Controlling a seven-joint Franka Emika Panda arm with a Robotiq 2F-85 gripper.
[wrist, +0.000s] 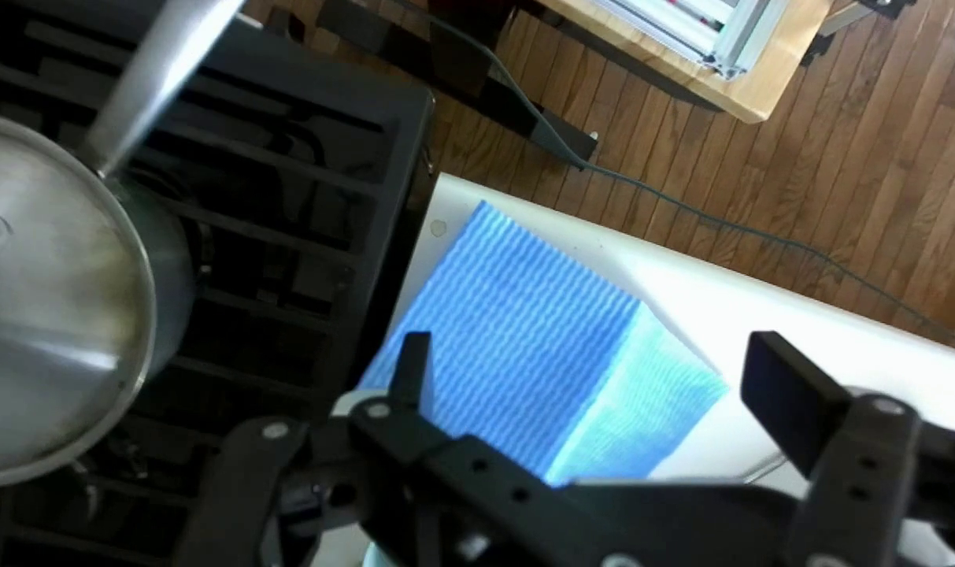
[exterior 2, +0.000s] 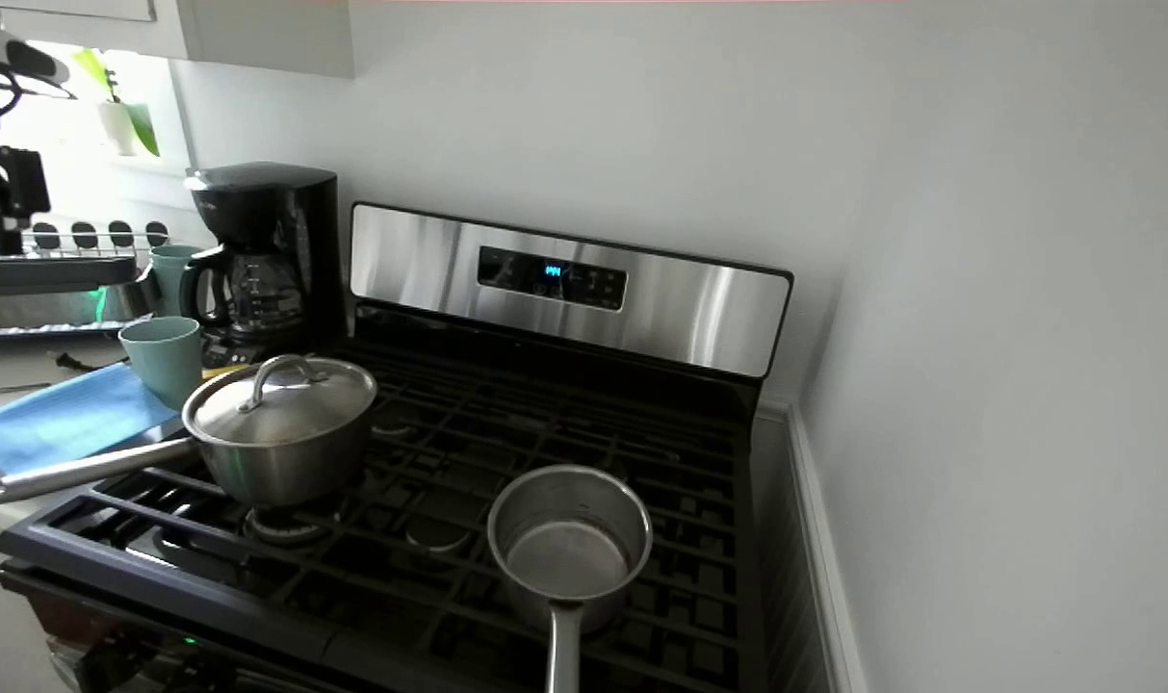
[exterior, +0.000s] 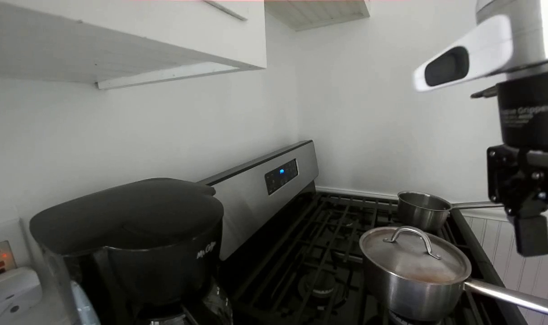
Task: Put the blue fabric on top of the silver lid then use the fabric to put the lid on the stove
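Gripper [wrist: 595, 374] spread wide, grasping nothing. Blue fabric [wrist: 508, 339] on counter [wrist: 697, 307], just beside stove [exterior 2: 487, 423]: likely light, limp; best pinched at crease [wrist: 599, 386]. Silver lid [exterior 2: 304, 409] on pot [exterior 2: 285, 474] atop stove: probably stiff, slippery; best held by handle [exterior: 410, 229].

White counter [wrist: 725, 319] with blue fabric [wrist: 528, 342], coffee maker [exterior 2: 277, 245]

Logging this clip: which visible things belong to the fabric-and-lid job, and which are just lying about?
Job:
blue fabric, on the counter
silver lid, on the larger pot
stove

Lying about:
small open saucepan
coffee maker
teal cup
potted plant
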